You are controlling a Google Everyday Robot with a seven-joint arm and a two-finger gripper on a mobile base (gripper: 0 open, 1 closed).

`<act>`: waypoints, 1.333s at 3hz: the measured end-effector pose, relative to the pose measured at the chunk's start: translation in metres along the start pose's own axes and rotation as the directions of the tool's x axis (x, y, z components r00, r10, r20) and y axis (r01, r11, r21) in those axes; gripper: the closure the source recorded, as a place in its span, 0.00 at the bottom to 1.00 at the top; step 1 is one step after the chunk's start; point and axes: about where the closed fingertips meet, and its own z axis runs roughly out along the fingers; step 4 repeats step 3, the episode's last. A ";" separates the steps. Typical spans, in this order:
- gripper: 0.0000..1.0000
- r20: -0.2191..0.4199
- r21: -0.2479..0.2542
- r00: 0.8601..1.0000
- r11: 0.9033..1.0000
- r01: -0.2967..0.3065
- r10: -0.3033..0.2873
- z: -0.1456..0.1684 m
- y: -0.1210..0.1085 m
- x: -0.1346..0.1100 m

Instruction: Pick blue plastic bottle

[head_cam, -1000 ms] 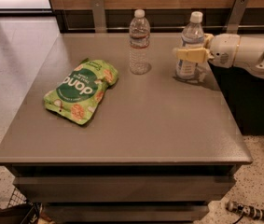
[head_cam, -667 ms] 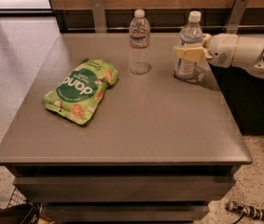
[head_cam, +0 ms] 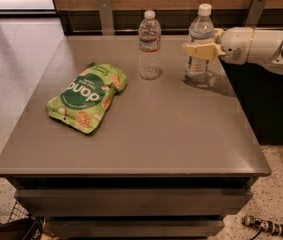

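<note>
The blue plastic bottle (head_cam: 199, 39), bluish clear plastic with a white cap and a white-and-blue label, stands upright at the table's back right. My gripper (head_cam: 200, 50) reaches in from the right. Its yellowish fingers (head_cam: 195, 50) are closed around the bottle's middle. The bottle's base sits at or just above the table top, with its shadow right below it.
A colourless ribbed bottle with a thin red label band (head_cam: 149, 45) stands to the left of the blue one. A green snack bag (head_cam: 87, 97) lies flat on the left of the grey table (head_cam: 156, 134). A wooden wall with metal brackets runs behind the table.
The gripper and the blue bottle have shifted together slightly up and to the left. The other bottle and the bag have not moved.
</note>
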 end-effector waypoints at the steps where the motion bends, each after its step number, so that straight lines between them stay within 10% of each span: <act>1: 1.00 -0.026 -0.027 0.998 0.998 0.065 -0.066 0.004 0.010 -0.054; 4: 1.00 -0.013 -0.026 0.985 0.985 0.171 -0.172 -0.006 0.027 -0.115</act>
